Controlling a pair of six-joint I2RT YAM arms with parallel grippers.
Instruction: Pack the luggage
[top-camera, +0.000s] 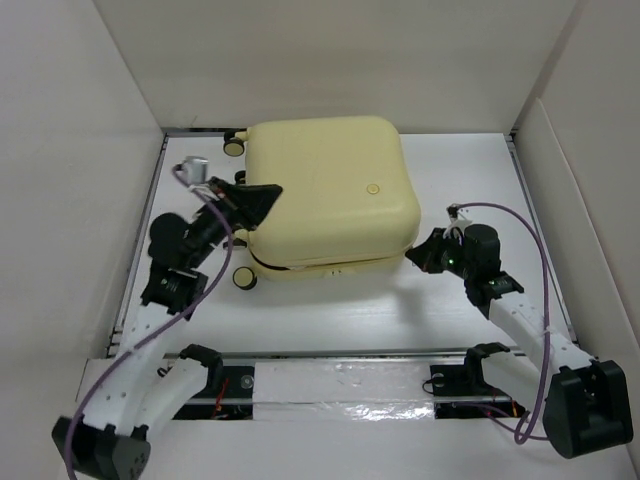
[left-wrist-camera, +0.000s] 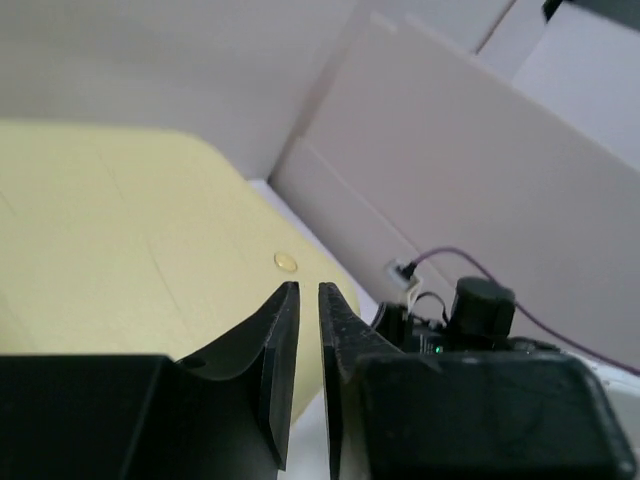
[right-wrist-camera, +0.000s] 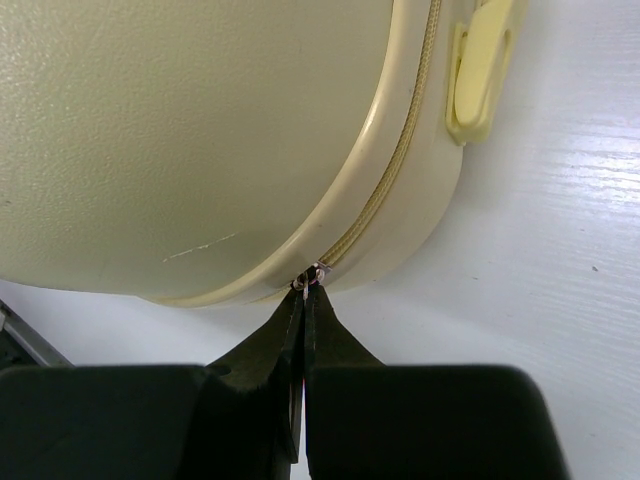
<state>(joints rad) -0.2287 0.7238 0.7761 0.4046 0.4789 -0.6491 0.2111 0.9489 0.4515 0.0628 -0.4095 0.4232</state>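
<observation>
The luggage (top-camera: 330, 190) is a pale yellow hard-shell suitcase lying flat with its lid down, in the middle of the white table. Its black-and-yellow wheels (top-camera: 244, 278) point left. My left gripper (top-camera: 270, 195) is at the lid's left edge, over the shell (left-wrist-camera: 120, 240). Its jaws are nearly together with only a thin slit between them, and they hold nothing. My right gripper (top-camera: 415, 255) is at the case's near right corner. In the right wrist view it (right-wrist-camera: 308, 288) is shut on the small metal zipper pull (right-wrist-camera: 314, 272), on the zipper track (right-wrist-camera: 390, 180) between the shells.
White walls enclose the table on the left, back and right (top-camera: 560, 150). A pale yellow side handle (right-wrist-camera: 480, 70) sits on the case's lower shell. A metal rail (top-camera: 330, 385) runs along the near edge between the arm bases. The right arm shows beyond the case in the left wrist view (left-wrist-camera: 470, 310).
</observation>
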